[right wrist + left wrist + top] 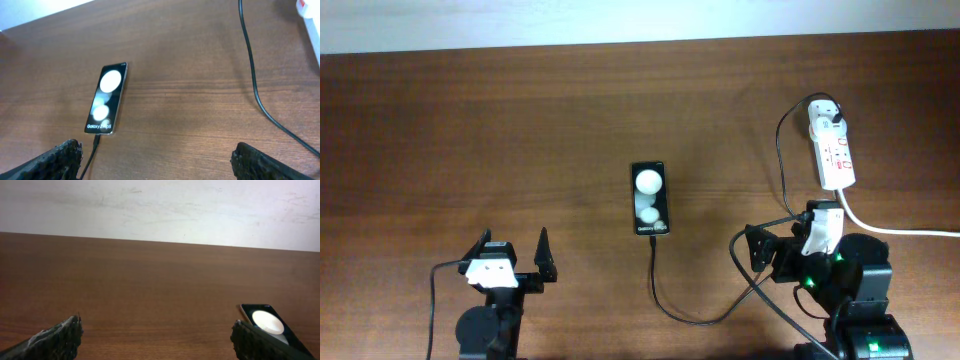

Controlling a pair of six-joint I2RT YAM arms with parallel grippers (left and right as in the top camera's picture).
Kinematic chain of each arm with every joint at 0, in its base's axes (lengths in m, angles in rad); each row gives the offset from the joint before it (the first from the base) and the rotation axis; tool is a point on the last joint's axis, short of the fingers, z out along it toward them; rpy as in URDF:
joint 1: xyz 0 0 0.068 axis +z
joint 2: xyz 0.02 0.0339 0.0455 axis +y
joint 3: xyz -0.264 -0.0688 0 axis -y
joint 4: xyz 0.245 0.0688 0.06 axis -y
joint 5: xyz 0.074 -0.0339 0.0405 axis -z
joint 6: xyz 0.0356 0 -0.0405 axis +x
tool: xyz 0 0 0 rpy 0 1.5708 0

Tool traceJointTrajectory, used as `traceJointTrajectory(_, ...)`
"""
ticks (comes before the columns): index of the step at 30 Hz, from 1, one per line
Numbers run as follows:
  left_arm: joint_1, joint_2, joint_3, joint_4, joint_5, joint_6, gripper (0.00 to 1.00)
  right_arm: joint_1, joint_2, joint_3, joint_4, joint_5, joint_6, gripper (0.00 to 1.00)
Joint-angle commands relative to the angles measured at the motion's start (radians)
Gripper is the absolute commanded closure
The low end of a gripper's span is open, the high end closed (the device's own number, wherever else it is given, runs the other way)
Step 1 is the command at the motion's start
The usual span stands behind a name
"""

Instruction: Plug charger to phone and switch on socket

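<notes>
The glossy black Galaxy phone (pixel 107 100), two round light spots on its screen, lay flat on the worktop (pixel 520 130) ahead-left of the right hand (pixel 160 162). The black charger (pixel 653 270) cable met its near end. The white socket (pixel 831 150) sat ahead-right. Both that hand and the left hand (pixel 157 345) were released, gripping nothing.

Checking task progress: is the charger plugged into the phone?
Plugged in, it seems: the charger tip meets the lettered end of the phone.
</notes>
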Motion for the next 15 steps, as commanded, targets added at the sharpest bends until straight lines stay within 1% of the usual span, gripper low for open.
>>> traceJointTrajectory(1,0.006,-0.003,-0.007,0.005,0.004,-0.010,0.01,0.003,-0.031,-0.012,0.004,0.016,-0.007,0.01)
traceJointTrajectory(10,0.006,-0.003,-0.007,0.005,0.005,-0.010,0.01,0.001,-0.098,-0.012,0.004,0.016,-0.007,0.01)
traceJointTrajectory(15,0.006,-0.003,-0.007,0.005,0.005,-0.010,0.01,0.001,-0.098,-0.012,0.004,0.016,-0.007,0.01)
